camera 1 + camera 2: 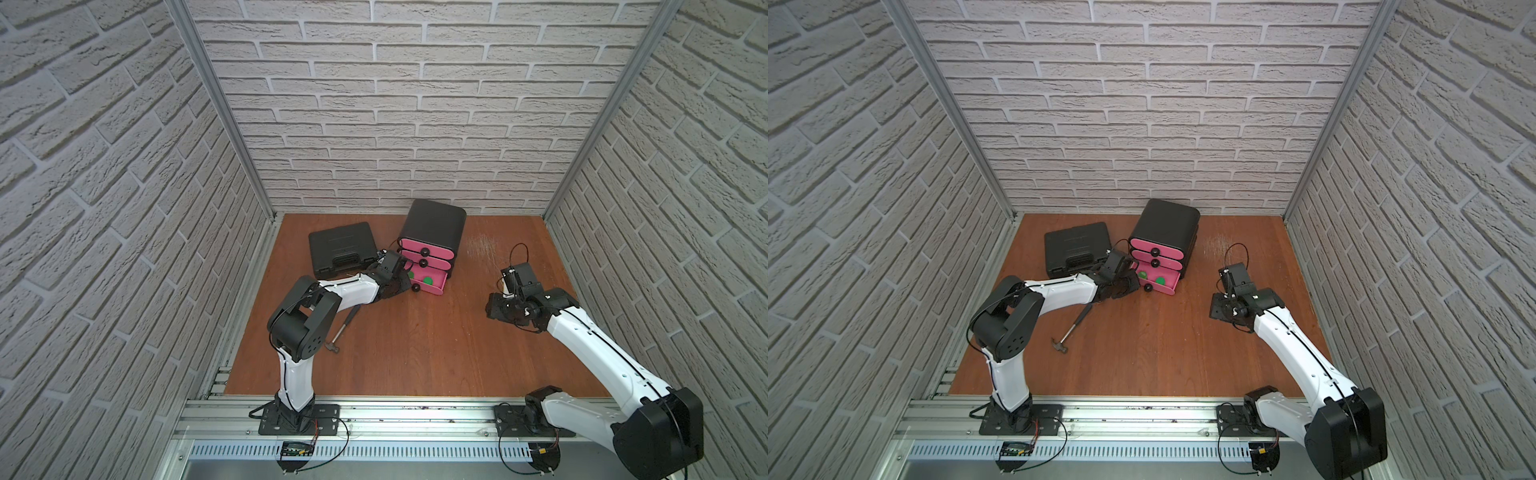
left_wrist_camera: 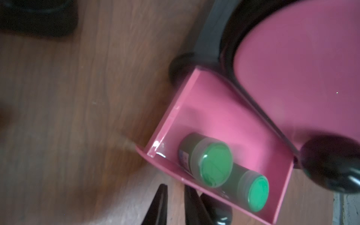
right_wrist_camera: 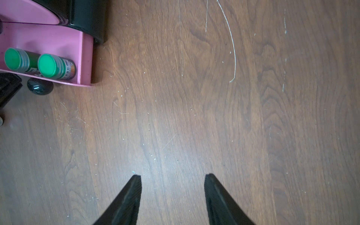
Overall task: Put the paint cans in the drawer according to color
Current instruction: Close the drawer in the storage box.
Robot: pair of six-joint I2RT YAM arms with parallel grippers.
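Two green-lidded paint cans [image 2: 214, 164] [image 2: 257, 193] lie side by side in the pulled-out pink bottom drawer [image 2: 169, 120]; both top views show them as green spots [image 1: 411, 275] [image 1: 1160, 280], and the right wrist view shows them too [image 3: 48, 66]. My left gripper [image 2: 175, 186] is slightly open and holds nothing. It hovers just outside the drawer's front wall, beside its black knob [image 2: 222, 214]. My right gripper [image 3: 172, 176] is open over bare wood to the right of the drawer [image 3: 85, 58], with nothing between its fingers. In a top view it [image 1: 496, 309] hangs well right of the cabinet.
The black cabinet [image 1: 434, 222] has its two upper pink drawers closed. A black tool case [image 1: 343, 249] lies to its left. A hammer [image 1: 345, 328] lies under my left arm. Brick-patterned walls close in three sides.
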